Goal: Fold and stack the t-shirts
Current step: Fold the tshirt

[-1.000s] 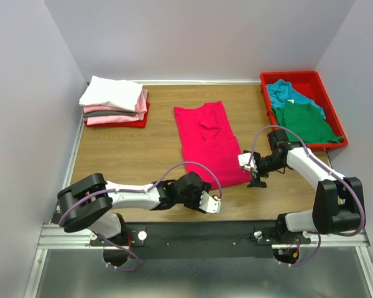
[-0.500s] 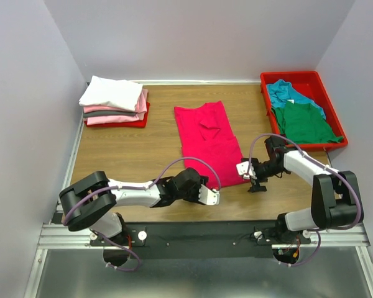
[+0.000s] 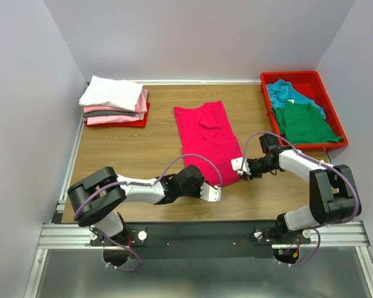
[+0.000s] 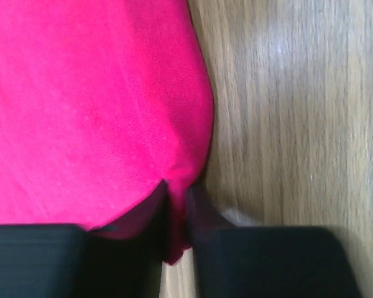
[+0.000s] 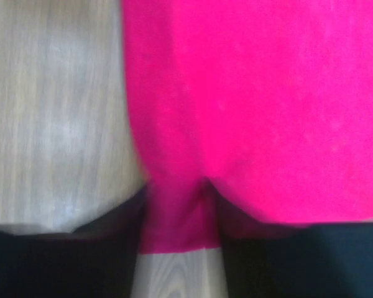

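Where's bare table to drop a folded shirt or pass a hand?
Widest: wood between the folded stack and the crimson shirt, and in front of the stack. Narrower strip between that shirt and the red tray. Crowded at the near edge: left claw and right claw each pinch a near shirt corner.

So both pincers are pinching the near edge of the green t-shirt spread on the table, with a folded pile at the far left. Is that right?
Not quite: the left pincer and right pincer pinch the crimson-pink t-shirt, not a green one. The top view shows the green t-shirt lying in the red tray at far right. The folded pile is where you say.
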### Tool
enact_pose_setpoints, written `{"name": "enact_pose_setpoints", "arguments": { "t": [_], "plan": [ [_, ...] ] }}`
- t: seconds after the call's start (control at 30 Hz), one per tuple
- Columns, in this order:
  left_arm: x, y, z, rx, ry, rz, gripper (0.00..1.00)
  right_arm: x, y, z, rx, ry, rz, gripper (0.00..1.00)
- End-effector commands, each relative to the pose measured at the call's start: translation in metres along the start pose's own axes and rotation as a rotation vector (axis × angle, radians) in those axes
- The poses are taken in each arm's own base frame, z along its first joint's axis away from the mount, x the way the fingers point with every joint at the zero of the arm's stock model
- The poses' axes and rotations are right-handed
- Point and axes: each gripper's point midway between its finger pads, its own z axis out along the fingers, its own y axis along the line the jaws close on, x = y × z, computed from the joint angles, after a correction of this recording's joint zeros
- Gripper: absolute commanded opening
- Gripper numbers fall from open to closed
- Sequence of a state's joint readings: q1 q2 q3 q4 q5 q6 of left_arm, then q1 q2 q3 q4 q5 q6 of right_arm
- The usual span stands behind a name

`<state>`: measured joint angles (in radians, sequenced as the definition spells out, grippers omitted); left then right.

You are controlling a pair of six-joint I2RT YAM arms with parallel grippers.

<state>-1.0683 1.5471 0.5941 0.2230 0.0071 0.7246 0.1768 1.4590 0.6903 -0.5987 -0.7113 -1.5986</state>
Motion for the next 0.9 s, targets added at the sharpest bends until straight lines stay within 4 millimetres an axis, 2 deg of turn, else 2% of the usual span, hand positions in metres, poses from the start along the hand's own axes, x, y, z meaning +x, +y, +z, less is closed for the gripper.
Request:
{"name": "enact_pose_setpoints", "arguments": {
  "t": [0.0, 0.03, 0.13, 0.2, 0.23, 0.27, 0.33, 0.4, 0.43, 0.53, 0.6, 0.67, 0.7, 0.73, 0.77, 0.87],
  "plan": [
    [0.017, -0.02, 0.0, 0.089, 0.033, -0.025, 0.08, 0.022, -0.001, 0.007, 0.007, 0.091, 0.031, 0.13],
    [0.016, -0.019, -0.001, 0.089, 0.028, -0.025, 0.0, 0.023, 0.0, 0.007, 0.006, 0.098, 0.031, 0.0],
    [0.01, -0.021, -0.005, 0.111, 0.0, -0.02, 0.0, 0.024, 0.006, 0.003, 0.008, 0.117, 0.024, 0.0],
    [0.007, -0.022, -0.007, 0.129, -0.011, -0.022, 0.0, 0.021, 0.017, -0.002, -0.033, 0.129, 0.037, 0.0],
    [-0.001, -0.019, -0.01, 0.129, -0.035, -0.022, 0.0, 0.016, 0.015, -0.008, -0.031, 0.128, 0.027, 0.01],
    [-0.004, -0.023, -0.014, 0.157, -0.046, -0.024, 0.0, 0.011, 0.03, -0.013, -0.088, 0.119, 0.049, 0.0],
    [-0.017, -0.02, -0.023, 0.173, -0.088, -0.032, 0.0, -0.002, 0.041, -0.021, -0.121, 0.092, 0.042, 0.0],
    [-0.028, -0.026, -0.033, 0.224, -0.127, -0.038, 0.0, -0.024, 0.054, -0.033, -0.145, 0.037, 0.038, 0.0],
    [-0.038, -0.028, -0.042, 0.248, -0.16, -0.046, 0.0, -0.037, 0.054, -0.039, -0.126, 0.003, 0.025, 0.0],
    [-0.053, -0.028, -0.057, 0.277, -0.215, -0.05, 0.0, -0.056, 0.057, -0.053, -0.124, -0.033, 0.044, 0.0],
    [-0.059, -0.03, -0.064, 0.294, -0.239, -0.054, 0.0, -0.069, 0.046, -0.063, -0.074, -0.049, 0.062, 0.0],
    [-0.063, -0.018, -0.069, 0.245, -0.247, -0.047, 0.0, -0.073, 0.035, -0.069, -0.034, -0.046, 0.113, 0.0],
    [-0.063, -0.01, -0.071, 0.212, -0.246, -0.033, 0.0, -0.078, 0.014, -0.075, 0.026, -0.045, 0.101, 0.0],
    [-0.063, -0.002, -0.073, 0.179, -0.249, -0.024, 0.0, -0.078, 0.006, -0.077, 0.046, -0.04, 0.118, 0.0],
    [-0.063, 0.011, -0.073, 0.128, -0.25, -0.016, 0.0, -0.078, -0.003, -0.079, 0.069, -0.032, 0.152, 0.01],
    [-0.048, 0.061, -0.076, -0.005, -0.236, -0.04, 0.0, -0.077, -0.051, -0.085, 0.178, -0.021, 0.179, 0.0]
  ]
}}
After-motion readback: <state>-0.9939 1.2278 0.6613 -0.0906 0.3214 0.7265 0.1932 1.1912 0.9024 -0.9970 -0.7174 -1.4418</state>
